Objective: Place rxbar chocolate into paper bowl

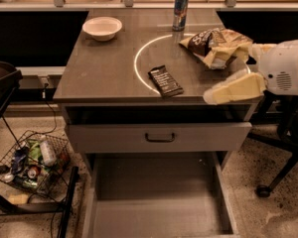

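Note:
The rxbar chocolate (165, 81), a flat black bar with pale print, lies on the grey table near its front edge, on the white circle line. The paper bowl (102, 28), off-white and empty, stands at the table's far left corner, well apart from the bar. My arm comes in from the right: a white joint (284, 67) and a pale link (234, 89) whose tip hangs over the table's front right edge, to the right of the bar. My gripper itself shows at that tip in this view.
A brown-and-yellow snack bag (216, 44) lies at the right of the table (99, 73). A tall blue-and-silver can (180, 11) stands at the back. A drawer (159, 137) sits under the top. A wire basket of litter (32, 163) is at the lower left, an office chair base (270, 180) at the right.

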`<control>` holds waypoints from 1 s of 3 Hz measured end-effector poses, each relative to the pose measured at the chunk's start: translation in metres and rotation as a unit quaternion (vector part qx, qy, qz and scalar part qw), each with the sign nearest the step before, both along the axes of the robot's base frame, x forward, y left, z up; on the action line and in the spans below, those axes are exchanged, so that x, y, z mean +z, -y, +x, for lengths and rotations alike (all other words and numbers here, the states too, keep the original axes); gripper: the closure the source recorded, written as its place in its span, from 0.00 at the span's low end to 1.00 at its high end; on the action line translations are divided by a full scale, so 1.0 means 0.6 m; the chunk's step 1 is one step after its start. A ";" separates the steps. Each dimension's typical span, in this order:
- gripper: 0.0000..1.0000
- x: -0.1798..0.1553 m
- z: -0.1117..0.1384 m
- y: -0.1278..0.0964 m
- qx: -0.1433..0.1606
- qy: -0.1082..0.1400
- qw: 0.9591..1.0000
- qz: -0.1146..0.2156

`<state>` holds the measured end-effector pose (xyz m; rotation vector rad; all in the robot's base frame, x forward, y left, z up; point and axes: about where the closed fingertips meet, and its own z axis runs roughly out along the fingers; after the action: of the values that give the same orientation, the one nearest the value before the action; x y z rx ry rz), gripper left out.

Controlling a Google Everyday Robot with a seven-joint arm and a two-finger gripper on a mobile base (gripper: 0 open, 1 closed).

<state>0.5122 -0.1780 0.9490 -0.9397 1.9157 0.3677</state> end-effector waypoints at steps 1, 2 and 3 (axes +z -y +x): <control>0.00 0.029 0.034 -0.006 -0.021 0.028 0.999 0.033; 0.00 0.031 0.035 -0.006 -0.022 0.029 0.999 0.033; 0.00 0.017 0.028 -0.026 -0.035 0.031 0.998 0.042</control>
<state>0.5293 -0.1623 0.9589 -0.8165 1.8568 0.3708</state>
